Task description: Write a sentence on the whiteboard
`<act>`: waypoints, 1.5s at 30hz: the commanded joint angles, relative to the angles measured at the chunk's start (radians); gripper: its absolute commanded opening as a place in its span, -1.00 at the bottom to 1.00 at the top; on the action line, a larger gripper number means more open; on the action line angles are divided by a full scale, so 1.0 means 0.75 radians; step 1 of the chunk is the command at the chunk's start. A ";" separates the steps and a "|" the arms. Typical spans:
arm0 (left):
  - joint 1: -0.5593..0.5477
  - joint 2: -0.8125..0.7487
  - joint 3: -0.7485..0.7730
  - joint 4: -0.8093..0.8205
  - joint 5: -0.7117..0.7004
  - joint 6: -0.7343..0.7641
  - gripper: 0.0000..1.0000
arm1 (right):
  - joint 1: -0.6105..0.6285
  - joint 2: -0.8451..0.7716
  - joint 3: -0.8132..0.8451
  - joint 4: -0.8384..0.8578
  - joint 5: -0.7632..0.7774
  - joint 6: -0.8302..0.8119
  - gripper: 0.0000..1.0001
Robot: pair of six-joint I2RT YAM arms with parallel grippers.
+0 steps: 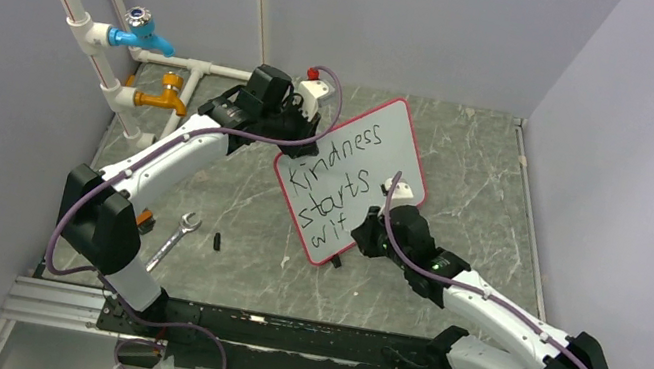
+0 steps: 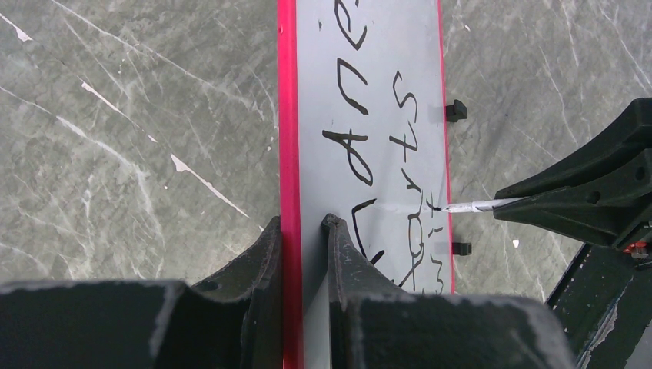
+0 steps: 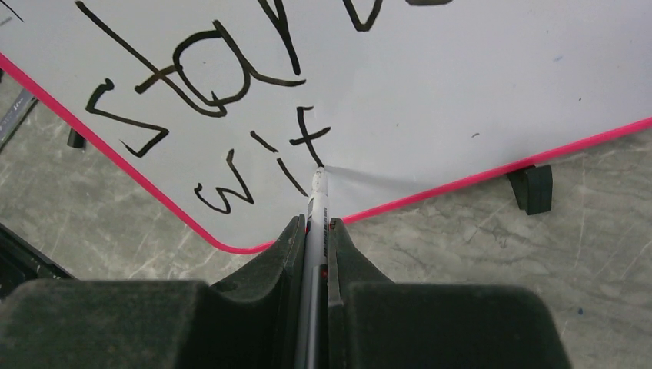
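The whiteboard (image 1: 403, 145), white with a red rim, stands tilted on the stone table. My left gripper (image 1: 301, 146) is shut on its upper left edge; in the left wrist view the gripper (image 2: 302, 224) pinches the red rim (image 2: 287, 138). The sentence (image 1: 335, 184) reads "Kindness starts wit" over three lines. My right gripper (image 1: 365, 236) is shut on a white marker (image 3: 317, 201), held between the fingers (image 3: 287, 240). The marker's tip touches the board just right of the "t" (image 3: 306, 134), near the lower rim. The left wrist view shows the marker (image 2: 470, 206) from the side.
A wrench (image 1: 174, 239) and a small black cap (image 1: 218, 240) lie on the table left of the board. White pipes with a blue tap (image 1: 142, 32) and a yellow tap (image 1: 163, 99) stand at the back left. Black feet (image 3: 532, 188) prop the board. Walls enclose three sides.
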 commanded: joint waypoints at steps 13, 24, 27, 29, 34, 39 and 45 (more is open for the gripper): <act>-0.016 0.056 -0.027 -0.181 -0.173 0.190 -1.00 | -0.002 0.011 0.082 -0.065 0.137 -0.034 -1.00; -0.016 0.051 -0.027 -0.180 -0.174 0.191 -1.00 | -0.005 0.029 0.172 -0.085 0.159 -0.073 -1.00; -0.017 0.046 -0.029 -0.178 -0.177 0.190 -1.00 | -0.004 0.005 0.182 -0.105 0.168 -0.078 -1.00; -0.016 0.045 -0.030 -0.176 -0.177 0.191 -1.00 | -0.004 -0.005 0.190 -0.109 0.178 -0.079 -1.00; -0.017 0.044 -0.029 -0.179 -0.175 0.190 -1.00 | -0.017 0.009 0.212 -0.093 0.189 -0.090 -1.00; -0.016 0.042 -0.030 -0.176 -0.175 0.191 -1.00 | -0.045 0.054 0.245 -0.062 0.165 -0.100 -1.00; -0.016 0.044 -0.027 -0.176 -0.174 0.191 -1.00 | -0.071 0.099 0.268 -0.025 0.130 -0.100 -1.00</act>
